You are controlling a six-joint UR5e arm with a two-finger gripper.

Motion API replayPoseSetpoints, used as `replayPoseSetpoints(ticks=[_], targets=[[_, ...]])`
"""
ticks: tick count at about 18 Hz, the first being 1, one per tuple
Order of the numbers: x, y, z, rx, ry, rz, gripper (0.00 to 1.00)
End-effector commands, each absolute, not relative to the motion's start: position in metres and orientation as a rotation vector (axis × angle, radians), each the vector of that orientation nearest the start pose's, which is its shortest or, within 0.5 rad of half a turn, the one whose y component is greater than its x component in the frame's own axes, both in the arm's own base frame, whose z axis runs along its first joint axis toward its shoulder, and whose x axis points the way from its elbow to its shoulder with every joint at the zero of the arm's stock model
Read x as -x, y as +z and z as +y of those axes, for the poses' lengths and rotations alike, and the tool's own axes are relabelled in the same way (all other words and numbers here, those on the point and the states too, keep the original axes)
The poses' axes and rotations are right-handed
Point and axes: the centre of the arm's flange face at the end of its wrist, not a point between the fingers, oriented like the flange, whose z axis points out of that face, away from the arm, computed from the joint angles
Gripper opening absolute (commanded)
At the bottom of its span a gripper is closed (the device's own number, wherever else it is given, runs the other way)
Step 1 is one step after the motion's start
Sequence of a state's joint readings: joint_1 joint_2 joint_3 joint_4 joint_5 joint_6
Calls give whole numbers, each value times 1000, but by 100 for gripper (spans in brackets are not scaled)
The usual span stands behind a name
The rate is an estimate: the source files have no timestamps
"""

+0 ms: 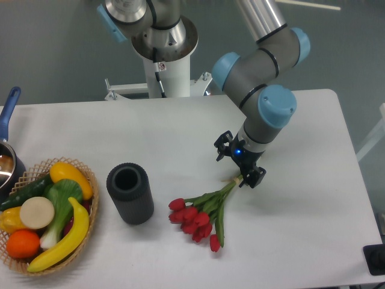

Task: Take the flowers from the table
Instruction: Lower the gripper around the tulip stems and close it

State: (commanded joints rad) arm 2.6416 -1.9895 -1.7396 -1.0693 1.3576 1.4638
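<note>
The flowers [201, 212], red tulips on green stems tied by a pale band, lie on the white table [313, 198] right of centre, with the blooms toward the front left and the stem ends toward the back right. My gripper [238, 164] is low over the stem ends near the band. Its fingers are spread, one finger [224, 146] behind the stems and the other [253, 179] to their right. The stems still rest on the table, and nothing is clamped.
A dark cylindrical vase [130, 193] stands upright left of the blooms. A wicker basket [90, 180] of fruit and vegetables sits at the front left. A blue-handled pot [7, 141] is at the left edge. The robot base [162, 54] is behind the table.
</note>
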Motion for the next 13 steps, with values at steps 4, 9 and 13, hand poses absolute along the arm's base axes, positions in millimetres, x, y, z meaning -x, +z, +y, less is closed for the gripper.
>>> replayPoseSetpoints(ticks=[4, 9, 13], targets=[[445, 219, 431, 2907, -150, 490, 99], [445, 210, 434, 2914, -161, 474, 99], [444, 206, 434, 2918, -168, 477, 99]])
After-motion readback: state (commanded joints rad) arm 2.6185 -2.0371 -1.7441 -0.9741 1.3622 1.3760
